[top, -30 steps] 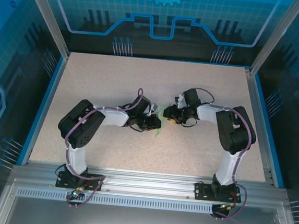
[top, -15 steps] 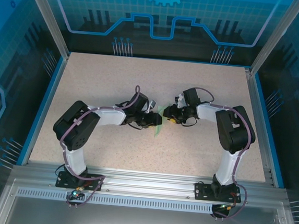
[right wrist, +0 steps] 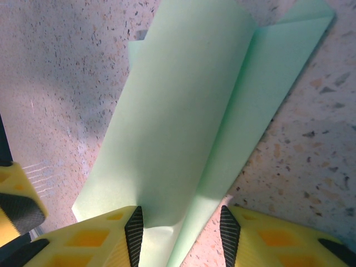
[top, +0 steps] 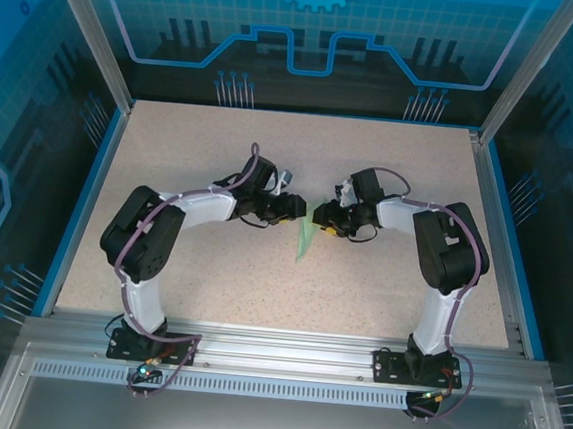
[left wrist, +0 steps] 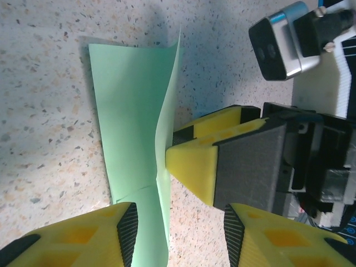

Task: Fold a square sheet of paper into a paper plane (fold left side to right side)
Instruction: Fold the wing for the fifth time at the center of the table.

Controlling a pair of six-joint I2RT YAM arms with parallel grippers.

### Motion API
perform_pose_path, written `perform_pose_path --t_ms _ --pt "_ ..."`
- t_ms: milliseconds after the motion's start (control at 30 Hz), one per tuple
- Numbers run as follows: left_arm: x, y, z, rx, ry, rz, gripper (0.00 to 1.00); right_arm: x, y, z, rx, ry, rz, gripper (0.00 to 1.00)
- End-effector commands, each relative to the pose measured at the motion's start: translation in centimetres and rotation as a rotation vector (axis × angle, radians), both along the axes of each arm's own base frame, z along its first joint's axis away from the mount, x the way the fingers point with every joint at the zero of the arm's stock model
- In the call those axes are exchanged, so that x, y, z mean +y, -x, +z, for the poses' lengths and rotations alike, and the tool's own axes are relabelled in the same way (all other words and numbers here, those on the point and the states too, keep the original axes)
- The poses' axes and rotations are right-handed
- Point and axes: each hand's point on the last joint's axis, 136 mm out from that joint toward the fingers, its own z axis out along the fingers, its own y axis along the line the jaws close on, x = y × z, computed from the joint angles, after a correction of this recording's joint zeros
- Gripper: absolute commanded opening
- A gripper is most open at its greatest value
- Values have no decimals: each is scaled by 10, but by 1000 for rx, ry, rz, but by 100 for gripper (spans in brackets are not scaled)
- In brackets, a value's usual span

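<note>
Left gripper: the jaws stand moderately apart and hold nothing. The paper plane lies below and beyond them. Right gripper: the jaws are likewise partly apart, straddling the plane's raised centre fold without pinching it. Seen from the left wrist, one of its fingertips touches the upright flap. The paper plane lies on the speckled table at mid-table, between the two grippers, tapering toward the arm bases. From above, both grippers cover the plane's far end, and whether any pad presses on the lower layer cannot be told. In the wrist views the fingers are cut off at the frame edge. Pose: each arm rises from its base at the near edge, bends at the elbow and reaches inward, so the two wrists face each other across the fold, close together.
</note>
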Motion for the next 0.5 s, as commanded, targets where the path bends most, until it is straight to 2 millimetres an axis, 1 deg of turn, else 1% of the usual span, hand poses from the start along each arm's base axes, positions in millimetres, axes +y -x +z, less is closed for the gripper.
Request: perform_pose_path --t_ms 0,100,300,400,467 --pt "-6 1 -5 21 -1 -56 48 3 13 -24 54 49 20 44" --pt "-8 -1 -12 38 -4 -63 46 3 13 -23 52 50 18 44" --pt "-13 -6 -18 51 6 -75 39 3 15 -24 54 53 23 44" --pt "-15 -8 -20 52 3 -79 34 3 14 -24 54 53 23 44" --pt "-16 -10 -20 50 2 -81 28 3 15 -25 57 56 24 44"
